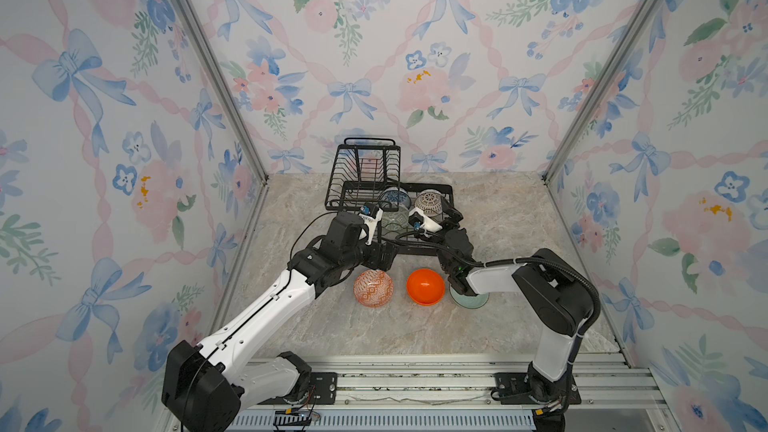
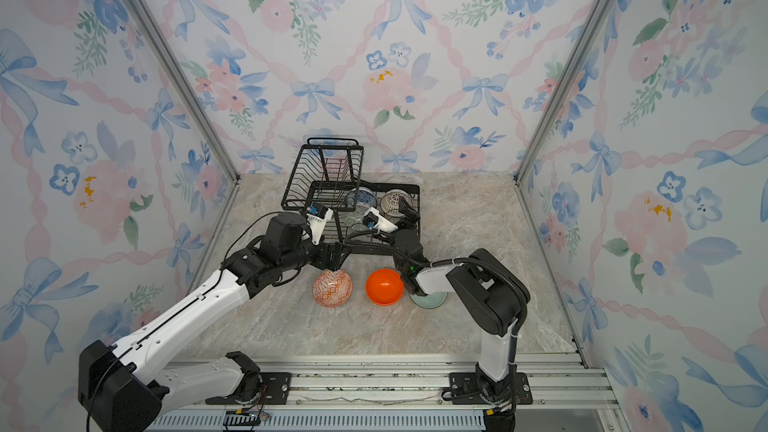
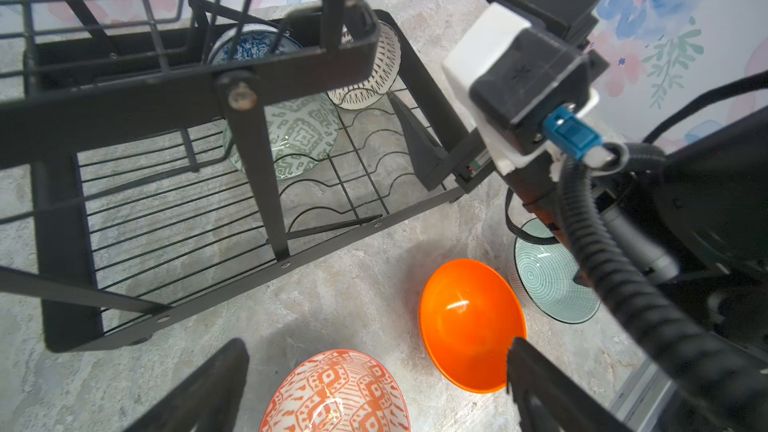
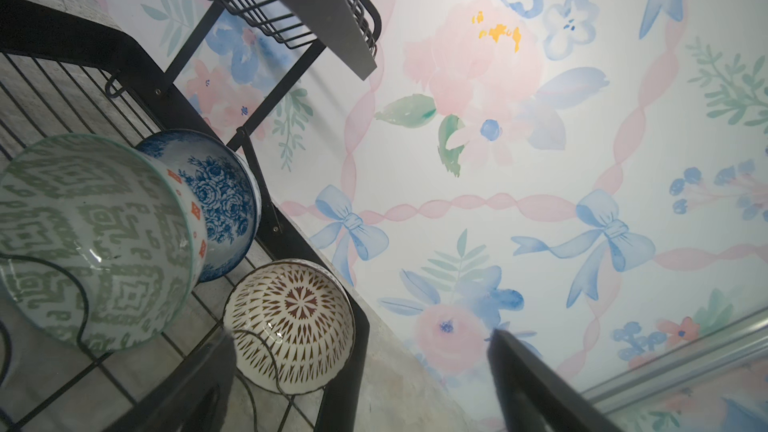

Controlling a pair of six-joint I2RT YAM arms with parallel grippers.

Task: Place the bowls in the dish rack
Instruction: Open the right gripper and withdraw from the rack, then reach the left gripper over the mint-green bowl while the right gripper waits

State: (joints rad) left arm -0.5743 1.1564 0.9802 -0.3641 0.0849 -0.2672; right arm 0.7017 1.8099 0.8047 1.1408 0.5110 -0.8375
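Three patterned round bowls (image 4: 291, 326) lean in the black wire dish rack's (image 3: 124, 93) lower tray, three more bowls (image 1: 424, 285) sit on the marbled desk (image 1: 519, 222), and the left gripper (image 3: 376, 344) and right gripper (image 4: 360, 334) gape empty.

Three bowls (image 1: 430, 202) in the dish rack (image 1: 436, 187) — three before it.

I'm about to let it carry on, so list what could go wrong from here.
The open right pincer sits close to the white-brown bowl in the dish rack; moving away carelessly could topple it or the tilted grey-green bowl.
The mint bowl lies partly under the right arm; a low sweep might shove it.
The open left pincer hovers over the orange-white bowl, one finger near the plain orange bowl; descending may nudge that.
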